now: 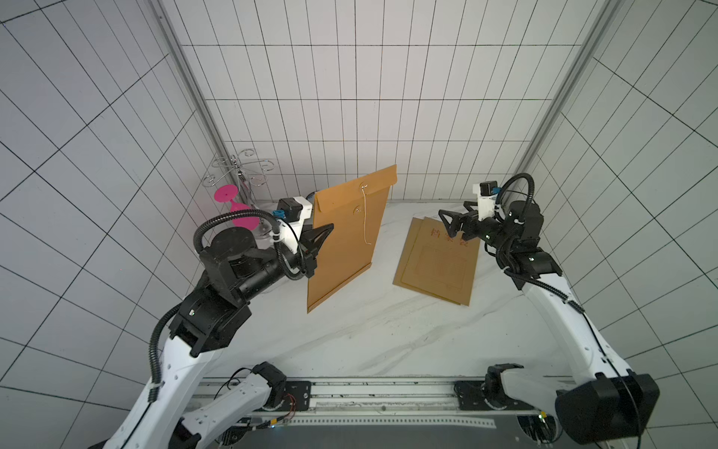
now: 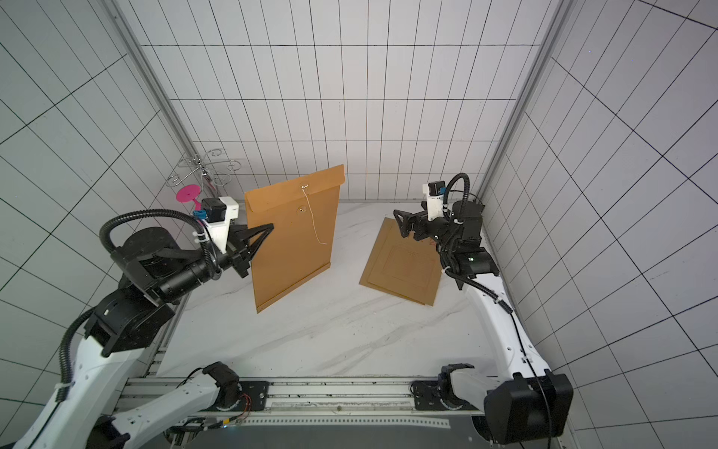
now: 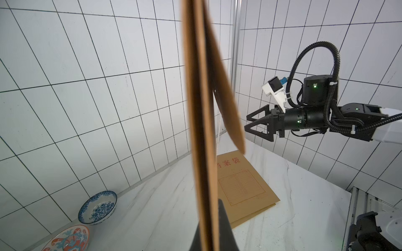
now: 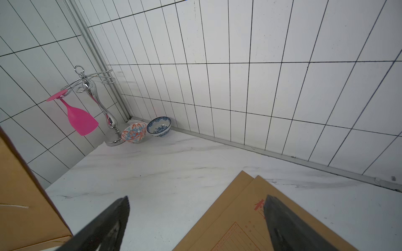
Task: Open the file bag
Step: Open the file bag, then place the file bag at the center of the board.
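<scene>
In both top views the left gripper (image 1: 324, 233) is clamped on the side edge of the brown paper file bag (image 1: 345, 237) and holds it upright. The thin white string (image 1: 365, 223) hangs loose. The right gripper (image 1: 447, 224), its jaws wide apart, hovers over two flat file bags (image 1: 439, 268). In the left wrist view the flap (image 3: 226, 97) bends away from the bag. In the right wrist view the blue bowl (image 4: 158, 127) and the orange bowl (image 4: 133, 132) are empty.
</scene>
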### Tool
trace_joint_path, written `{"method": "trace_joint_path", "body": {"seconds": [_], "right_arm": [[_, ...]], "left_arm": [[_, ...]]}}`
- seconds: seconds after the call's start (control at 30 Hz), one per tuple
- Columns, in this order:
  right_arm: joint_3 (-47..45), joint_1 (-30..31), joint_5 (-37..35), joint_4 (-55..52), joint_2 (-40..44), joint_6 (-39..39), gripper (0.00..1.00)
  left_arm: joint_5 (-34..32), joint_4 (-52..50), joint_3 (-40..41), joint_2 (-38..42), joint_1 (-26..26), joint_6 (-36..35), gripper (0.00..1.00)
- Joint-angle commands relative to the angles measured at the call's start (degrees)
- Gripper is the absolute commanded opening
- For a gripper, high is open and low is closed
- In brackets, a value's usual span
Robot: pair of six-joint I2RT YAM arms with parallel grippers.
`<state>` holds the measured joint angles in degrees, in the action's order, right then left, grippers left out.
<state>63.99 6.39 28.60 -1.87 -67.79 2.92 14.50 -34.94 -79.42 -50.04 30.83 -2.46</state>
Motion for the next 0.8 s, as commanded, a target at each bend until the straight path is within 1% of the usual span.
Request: {"method": "trace_joint_path", "body": {"seconds": [0.0,0.07,0.13,0.23,0.3,0.37,0.43,0.57,0.67,0.77], "right_arm": [[3.2,0.2,13.1,4.8,-1.2,-1.8,0.99],[5.0,0.9,21.7,8.7,-2.3,-0.1,1.00],[6.0,1.9,27.4,15.5,-2.9,3.5,1.00],[8.3,4.2,32.3,23.9,-4.5,8.9,0.99],[11.1,6.5,35.3,25.5,-5.9,10.9,0.99],[12.9,9.2,36.9,25.6,-6.7,10.9,0.98],[13.7,11.3,36.9,25.7,-7.1,10.5,0.98],[15.6,13.0,37.5,25.8,-8.7,10.7,0.94],[16.6,13.3,38.7,28.0,-9.8,12.8,0.87],[16.9,13.3,39.4,33.4,-10.7,17.1,0.74]], "left_arm": [[3.7,1.2,-1.1,1.4,-0.3,-0.8,0.00],[4.6,2.0,-0.9,1.9,-0.3,-0.9,0.00],[5.2,2.2,-1.0,2.1,-0.3,-1.0,0.00],[7.6,2.6,-0.9,2.2,-0.3,-0.9,0.00],[8.7,3.2,-0.7,2.5,-0.3,-0.8,0.00],[9.0,3.3,-0.7,2.6,-0.3,-0.9,0.00],[9.6,3.4,-0.6,2.7,-0.3,-1.1,0.00],[12.1,4.1,-0.5,3.1,-0.3,-1.1,0.00],[13.6,4.9,-0.1,3.6,-0.3,-1.1,0.00],[14.4,5.6,0.4,4.0,-0.3,-1.1,0.00]]}}
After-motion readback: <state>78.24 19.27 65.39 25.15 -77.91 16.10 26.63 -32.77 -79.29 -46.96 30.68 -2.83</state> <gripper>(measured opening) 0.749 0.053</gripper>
